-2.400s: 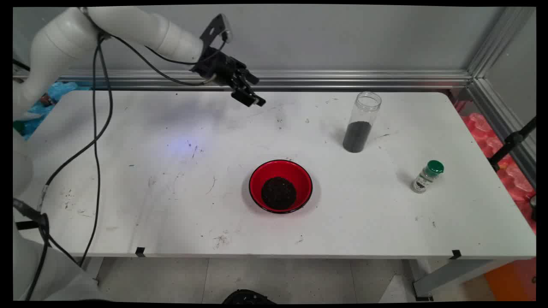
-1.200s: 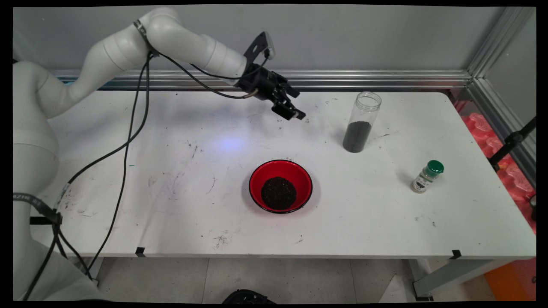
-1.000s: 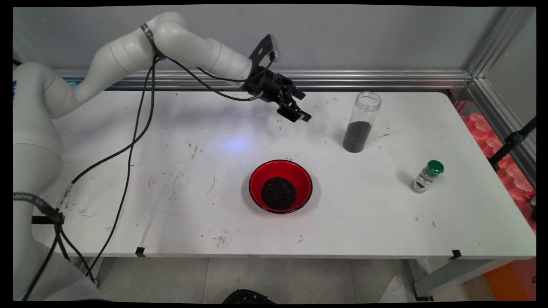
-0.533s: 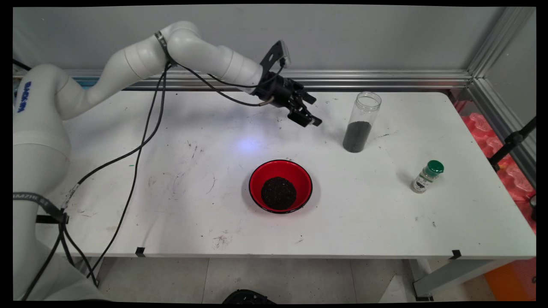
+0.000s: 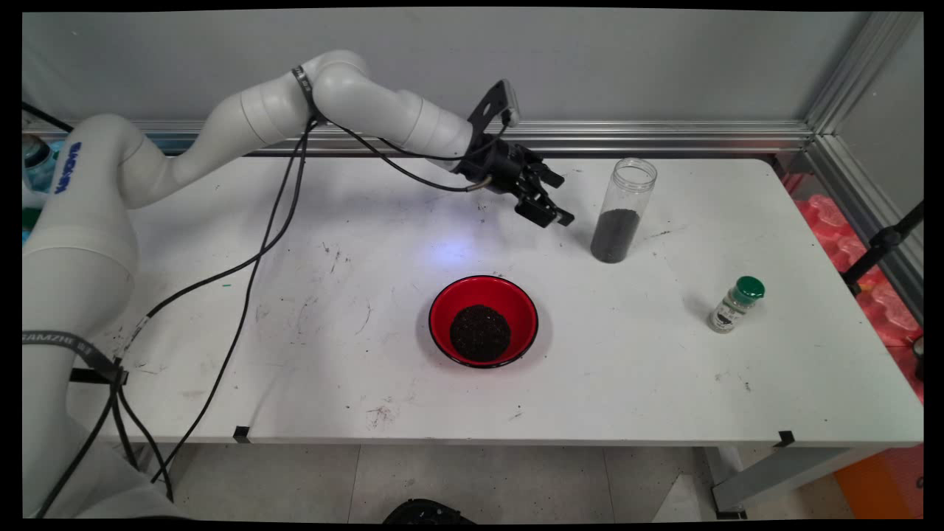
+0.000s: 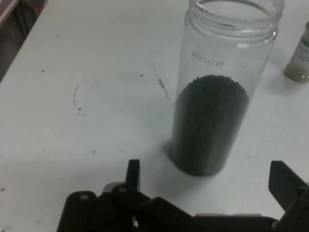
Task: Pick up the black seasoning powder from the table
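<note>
So here's where your black two-finger gripper (image 5: 552,211) sits: up off the white table (image 5: 310,221) near its far side, angled down and toward the right of the main view. The fingers (image 6: 285,181) are spread wide with nothing between them.

The closest thing is the tall clear plastic jar with no lid (image 5: 621,210), partly filled with dark granules. It stands upright, long axis vertical, just to the right of the fingertips in the main view, close but not touching. In the hand view the jar (image 6: 219,92) sits dead ahead, its base lined up in the gap between the two spread fingers, so you're pointed squarely at it. The dark fill comes up to about halfway; above that it's see-through up to the open mouth.

Other stuff around:
- a red bowl with a heap of the same dark granules (image 5: 483,321), nearer the camera and well apart from the gripper
- a small spice bottle with a green cap (image 5: 735,304), off to the right, well past the jar. You can catch its edge (image 6: 300,58) behind the jar in the hand view.
</note>
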`<state>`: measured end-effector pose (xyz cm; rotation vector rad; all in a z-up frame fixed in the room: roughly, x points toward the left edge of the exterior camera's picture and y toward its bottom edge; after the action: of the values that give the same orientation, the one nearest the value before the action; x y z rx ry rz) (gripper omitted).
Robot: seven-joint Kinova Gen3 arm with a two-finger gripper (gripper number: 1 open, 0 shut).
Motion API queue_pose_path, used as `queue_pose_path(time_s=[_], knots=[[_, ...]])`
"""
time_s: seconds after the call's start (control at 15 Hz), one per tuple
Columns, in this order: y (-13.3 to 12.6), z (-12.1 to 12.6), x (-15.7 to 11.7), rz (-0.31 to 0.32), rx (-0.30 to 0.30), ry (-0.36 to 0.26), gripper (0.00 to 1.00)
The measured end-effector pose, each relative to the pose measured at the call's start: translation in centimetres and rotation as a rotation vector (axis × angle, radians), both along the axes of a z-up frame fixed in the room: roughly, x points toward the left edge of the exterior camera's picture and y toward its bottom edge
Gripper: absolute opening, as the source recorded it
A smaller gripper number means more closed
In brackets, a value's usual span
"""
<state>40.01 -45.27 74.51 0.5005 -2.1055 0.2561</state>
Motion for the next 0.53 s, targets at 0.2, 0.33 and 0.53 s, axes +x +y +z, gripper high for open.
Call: queue_pose_path(time_s=[0.2, 0.33, 0.53], knots=[[-0.3, -0.6, -1.1, -0.010, 0.003, 0.010, 1.00], [-0.5, -1.1, -1.9, -0.016, 0.007, 0.015, 1.00], [-0.6, -1.5, -2.6, -0.021, 0.012, 0.020, 1.00]])
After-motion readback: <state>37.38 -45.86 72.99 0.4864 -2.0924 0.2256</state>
